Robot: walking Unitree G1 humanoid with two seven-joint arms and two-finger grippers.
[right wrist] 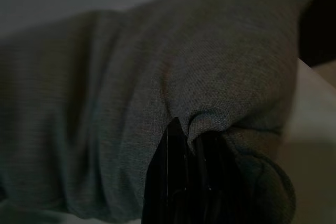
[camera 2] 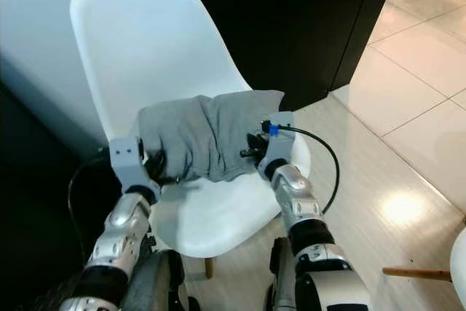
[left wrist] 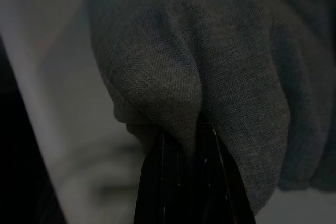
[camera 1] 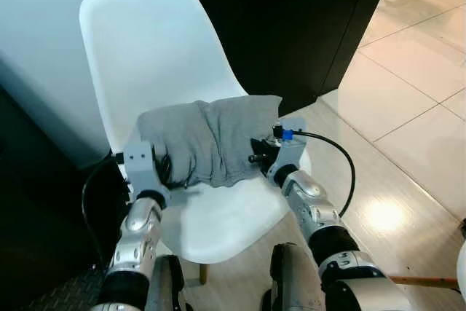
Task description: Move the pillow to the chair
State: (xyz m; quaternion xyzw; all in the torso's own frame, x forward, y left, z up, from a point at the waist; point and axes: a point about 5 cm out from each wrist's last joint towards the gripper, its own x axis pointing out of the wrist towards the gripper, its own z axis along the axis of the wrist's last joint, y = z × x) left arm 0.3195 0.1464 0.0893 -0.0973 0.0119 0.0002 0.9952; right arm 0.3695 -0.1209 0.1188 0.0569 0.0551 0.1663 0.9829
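A grey pillow (camera 1: 207, 136) is held crumpled over the seat of a white plastic chair (camera 1: 153, 41). My left gripper (camera 1: 166, 169) is shut on the pillow's left end, its black fingers (left wrist: 178, 182) pinching a fold of grey cloth (left wrist: 199, 77). On the pillow's right end my right gripper (camera 1: 256, 152) is shut, its fingers (right wrist: 178, 182) buried in bunched fabric (right wrist: 157, 87). The pillow hangs between both grippers, just above or touching the seat; I cannot tell which.
A pale wall panel (camera 1: 44, 49) stands behind the chair on the left, a black cabinet (camera 1: 291, 20) behind it on the right. Glossy beige floor tiles (camera 1: 408, 107) spread to the right. A black cable (camera 1: 331, 152) loops from my right wrist.
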